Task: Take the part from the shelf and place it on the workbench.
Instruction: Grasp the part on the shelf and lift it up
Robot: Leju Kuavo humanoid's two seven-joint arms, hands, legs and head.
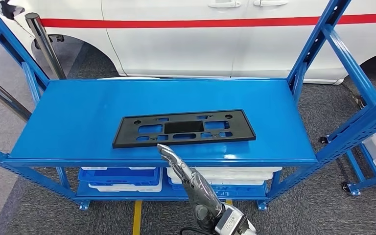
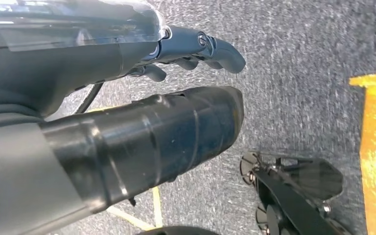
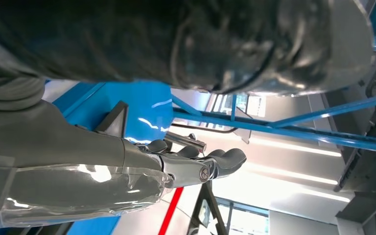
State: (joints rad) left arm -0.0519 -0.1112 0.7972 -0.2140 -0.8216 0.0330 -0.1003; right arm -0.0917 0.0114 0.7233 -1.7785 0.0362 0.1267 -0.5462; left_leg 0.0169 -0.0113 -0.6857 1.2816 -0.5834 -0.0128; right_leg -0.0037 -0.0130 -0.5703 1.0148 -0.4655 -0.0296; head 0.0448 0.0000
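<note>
Farthest left, the left hand (image 2: 196,46) hangs beside the body over the grey carpeted floor (image 2: 298,58) with its yellow floor line (image 2: 374,147); its dark fingers curl loosely inward and hold nothing. Moving across the blue shelf (image 1: 78,117), the part (image 1: 183,128), a flat black plastic plate shaped like a licence-plate holder with rectangular cut-outs and small holes, lies flat near the shelf's front edge, roughly centred, slightly skewed. Just in front of its near long edge the right hand (image 1: 172,159) reaches up from below, fingers stretched out and close together, empty, fingertips at or just short of that edge; whether they touch it I cannot tell. The part looks light, thin and fairly stiff, though long enough to flex or tip if taken at one end. Lying flush on a glossy surface, it would likely slide rather than lift, so a hold on the near long edge around the middle, perhaps after drawing it over the shelf lip, seems safest. Behind the shelf stands a white car (image 1: 186,39).
</note>
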